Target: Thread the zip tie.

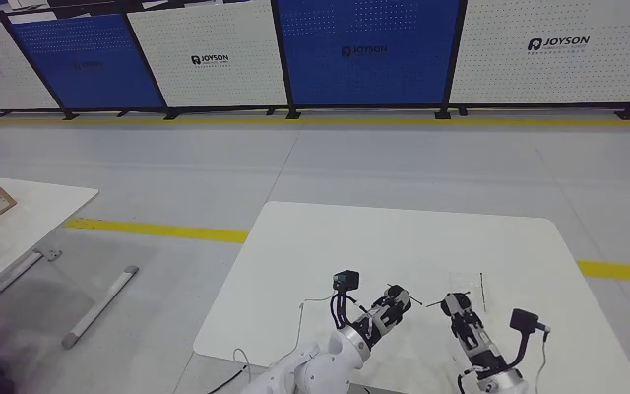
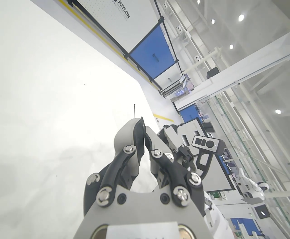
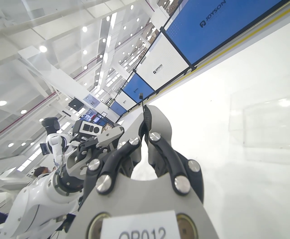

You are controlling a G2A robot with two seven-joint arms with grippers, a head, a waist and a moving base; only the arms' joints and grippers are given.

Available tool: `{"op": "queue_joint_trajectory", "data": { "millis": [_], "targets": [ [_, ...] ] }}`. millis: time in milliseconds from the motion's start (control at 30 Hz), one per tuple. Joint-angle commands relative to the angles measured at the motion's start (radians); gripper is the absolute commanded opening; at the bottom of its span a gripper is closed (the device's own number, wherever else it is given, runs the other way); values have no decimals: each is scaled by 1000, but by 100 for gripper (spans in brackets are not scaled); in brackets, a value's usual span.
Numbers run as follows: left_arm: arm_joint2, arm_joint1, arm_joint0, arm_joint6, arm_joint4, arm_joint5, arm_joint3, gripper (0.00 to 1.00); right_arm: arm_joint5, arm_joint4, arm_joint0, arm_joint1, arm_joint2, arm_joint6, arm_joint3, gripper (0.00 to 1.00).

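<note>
Near the worktop's (image 1: 325,246) near edge, your right end effector (image 3: 145,113) pinches the zip tie (image 3: 141,96), head protruding. The left end effector (image 2: 143,126) is closed on a zip tie. You should square tail to head before feeding. A spare tie (image 1: 481,286) lies beyond

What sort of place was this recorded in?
Probably a factory or industrial test hall: blue and white perforated partition panels, yellow floor lines, and a high white-beamed ceiling with round lights.
</note>
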Motion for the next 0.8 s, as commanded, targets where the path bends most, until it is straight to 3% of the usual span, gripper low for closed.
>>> {"op": "queue_joint_trajectory", "data": {
  "millis": [0, 767],
  "targets": [
    [0, 0, 0, 0, 0, 0, 0, 0, 4, -10, -1, -2, -6, -17, 0, 0],
    [0, 0, 0, 0, 0, 0, 0, 0, 39, -17, 29, -22, -12, -22, 14, 0]
  ]
}}
